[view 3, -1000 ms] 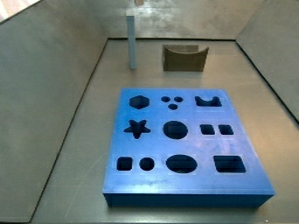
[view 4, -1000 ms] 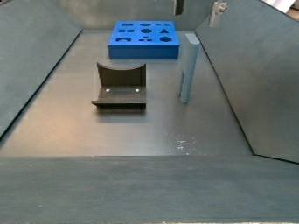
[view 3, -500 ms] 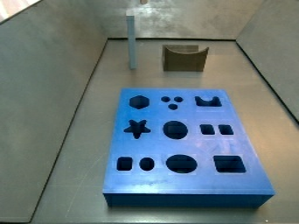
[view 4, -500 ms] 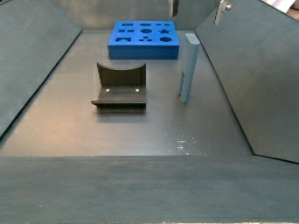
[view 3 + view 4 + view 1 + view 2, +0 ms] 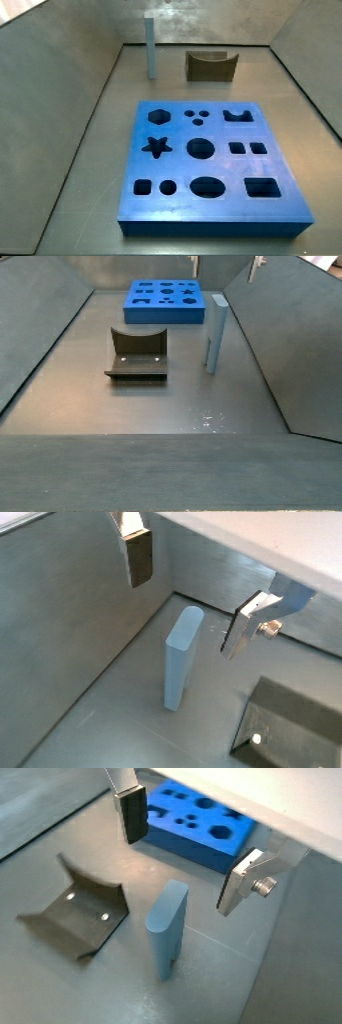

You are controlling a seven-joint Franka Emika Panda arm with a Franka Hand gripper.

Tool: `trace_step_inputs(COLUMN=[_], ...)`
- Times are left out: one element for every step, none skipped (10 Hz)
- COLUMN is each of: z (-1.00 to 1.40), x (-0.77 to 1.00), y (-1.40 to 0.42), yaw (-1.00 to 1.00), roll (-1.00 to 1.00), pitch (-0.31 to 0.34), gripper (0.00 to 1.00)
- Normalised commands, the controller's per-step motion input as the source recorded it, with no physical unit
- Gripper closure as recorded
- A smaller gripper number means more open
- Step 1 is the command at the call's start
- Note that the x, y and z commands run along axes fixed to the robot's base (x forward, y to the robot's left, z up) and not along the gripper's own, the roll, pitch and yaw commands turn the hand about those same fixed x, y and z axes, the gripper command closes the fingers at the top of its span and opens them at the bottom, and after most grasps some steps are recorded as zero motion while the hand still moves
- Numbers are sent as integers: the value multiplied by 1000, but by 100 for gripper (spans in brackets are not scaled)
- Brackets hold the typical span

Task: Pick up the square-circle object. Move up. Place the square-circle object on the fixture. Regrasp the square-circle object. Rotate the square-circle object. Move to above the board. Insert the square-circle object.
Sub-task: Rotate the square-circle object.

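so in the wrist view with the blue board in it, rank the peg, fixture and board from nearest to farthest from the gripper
The gripper hangs open above the floor.
1. Square-circle object: standing upright right below, between the fingers.
2. Fixture: off to one side on the floor.
3. Board: beyond the gripper, about as far as the fixture; too close to call.

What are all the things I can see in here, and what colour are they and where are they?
Peg: one, pale blue-grey, standing upright on the grey floor beside the fixture, near a side wall.
Board: one, bright blue, lying flat on the floor, with a star, a hexagon, circles, squares and ovals cut in its top.
Fixture: one, dark olive-brown with a curved notch, on the floor beside the peg, not touching it.
Gripper: one, silver fingers with dark pads, open, above the peg with a finger on each side, not touching it.
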Motion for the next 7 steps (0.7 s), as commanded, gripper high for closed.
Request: trace_step_inputs(z=[9,10,10,11,-1000,-1000,-1000], x=[12,14,15,16,0,21,41], y=[-6,-6,-6,-5,0,3,7], yaw=[953,610,404,227,172,105,76], roll=[-73,-73,-72,-72,-72,-68,-56], pitch=[76,74,72,71,71,47,6], gripper=[0,0,0,0,0,0,0])
